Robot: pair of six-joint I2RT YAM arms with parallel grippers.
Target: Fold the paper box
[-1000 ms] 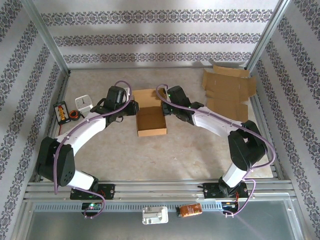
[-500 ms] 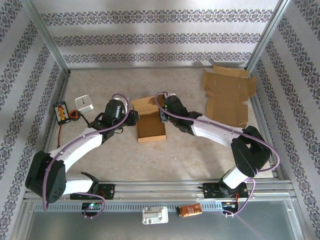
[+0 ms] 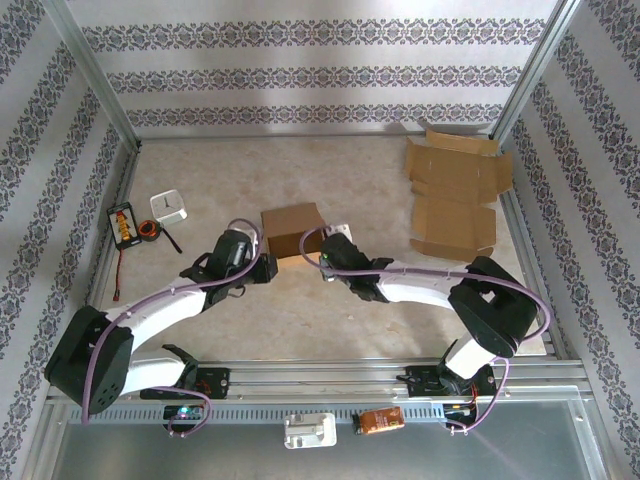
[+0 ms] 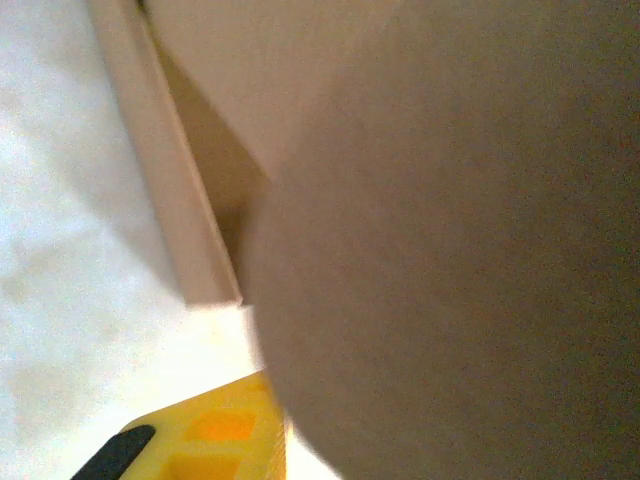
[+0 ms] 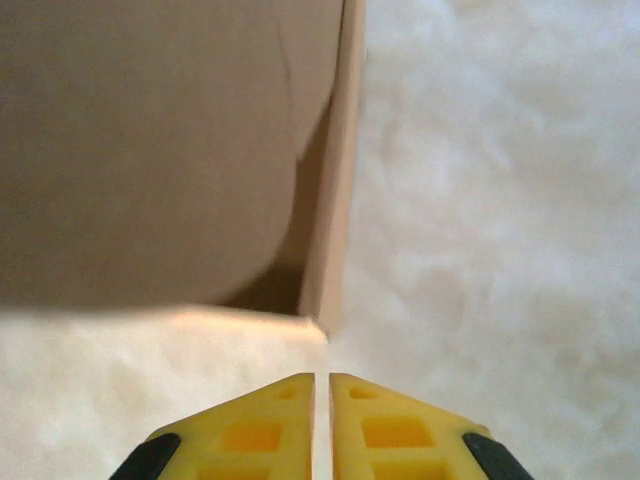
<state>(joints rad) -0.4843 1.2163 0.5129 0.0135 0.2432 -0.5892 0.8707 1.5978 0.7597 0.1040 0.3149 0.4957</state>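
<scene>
Box (image 3: 291, 229) sits mid table (image 3: 250, 315), top partly folded over (as seen from above). Right gripper (image 5: 322, 398) is just short of its near right corner, fingers nearly together, holding nothing. Left gripper (image 3: 268, 266) is at the near left corner; one yellow finger (image 4: 215, 440) shows, so I cannot tell its spread.

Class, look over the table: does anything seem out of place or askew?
The flat cardboard sheet in the far right corner lies crooked, with its far flaps kinked upward against the wall. The folded box looks tidy.
</scene>
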